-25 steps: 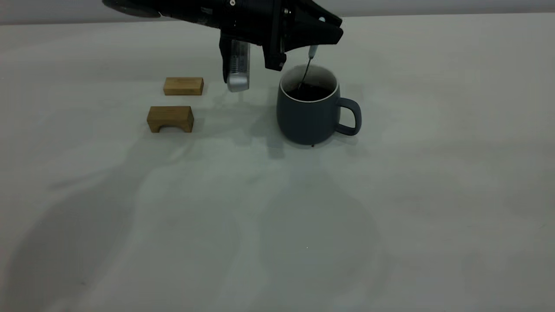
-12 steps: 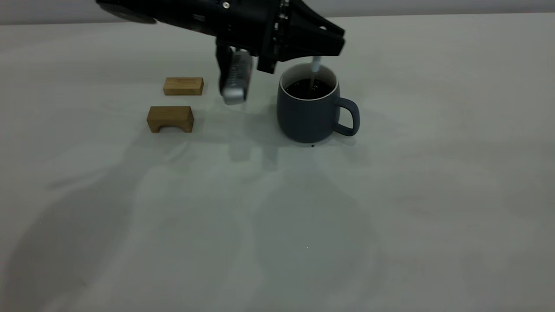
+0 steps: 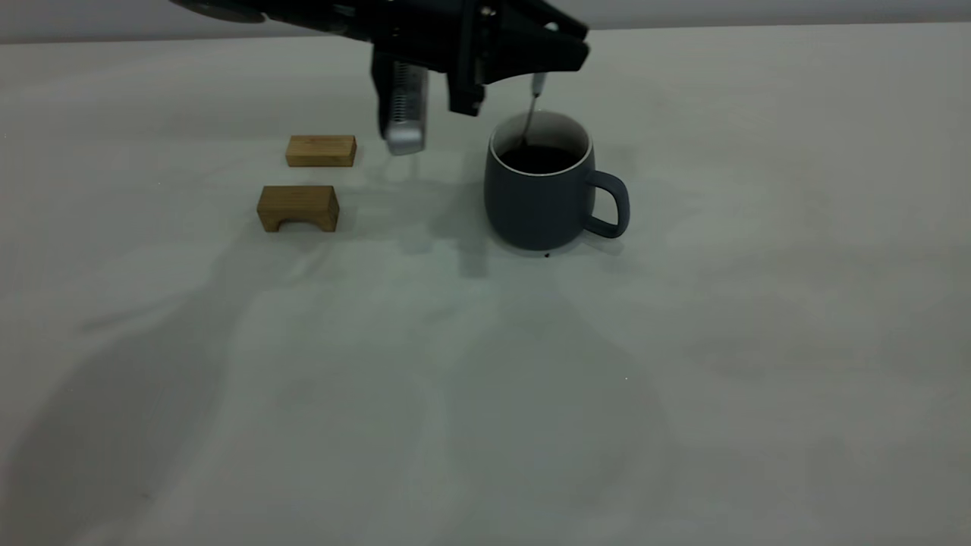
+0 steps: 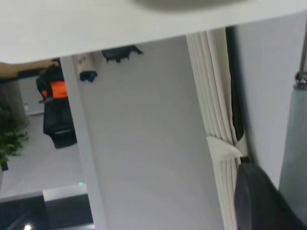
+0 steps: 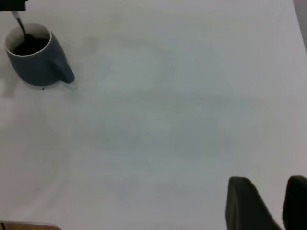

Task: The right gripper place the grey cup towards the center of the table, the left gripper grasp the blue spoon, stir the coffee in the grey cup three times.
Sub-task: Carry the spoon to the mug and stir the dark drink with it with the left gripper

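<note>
Evidently mid-stir, the left pincer (image 3: 542,64) gripped the blue spoon (image 3: 533,102) upright over the grey cup (image 3: 540,199), dipping its bowl into the coffee (image 3: 538,158).

Counted on the table (image 3: 758,303)

One grey cup (image 3: 535,205), one blue spoon (image 3: 535,85), two wooden blocks (image 3: 321,150), and two grippers: left gripper (image 3: 561,61), right gripper (image 5: 266,203).

Left hand (image 3: 540,67) gripping blue spoon (image 3: 533,97) upright, bowl dipping into coffee (image 3: 538,158) inside grey cup (image 3: 545,186); two wooden blocks (image 3: 321,150) sitting left on surface (image 3: 683,341).
</note>
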Robot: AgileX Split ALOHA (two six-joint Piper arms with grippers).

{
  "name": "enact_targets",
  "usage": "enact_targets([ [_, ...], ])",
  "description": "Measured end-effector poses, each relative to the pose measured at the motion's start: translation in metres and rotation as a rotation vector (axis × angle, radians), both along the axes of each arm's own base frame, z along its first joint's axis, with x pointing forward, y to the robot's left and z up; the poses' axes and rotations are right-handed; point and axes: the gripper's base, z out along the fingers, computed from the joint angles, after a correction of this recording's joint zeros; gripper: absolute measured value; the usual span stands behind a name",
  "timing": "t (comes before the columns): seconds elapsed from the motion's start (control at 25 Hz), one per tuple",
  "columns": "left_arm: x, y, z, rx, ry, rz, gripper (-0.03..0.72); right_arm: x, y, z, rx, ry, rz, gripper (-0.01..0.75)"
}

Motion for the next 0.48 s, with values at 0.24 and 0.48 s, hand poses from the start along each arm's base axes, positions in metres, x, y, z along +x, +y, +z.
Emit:
enact_targets([
  [0.24, -0.011, -0.015, 0.002, -0.026, 0.047, -0.058, 0.143, 0.000, 0.000, 0.000, 0.000, 0.000, 0.000, 0.237],
  [0.48, -0.016, -0.007, -0.007, 0.080, 0.051, -0.126, 0.143, 0.000, 0.000, 0.000, 0.000, 0.000, 0.000, 0.237],
])
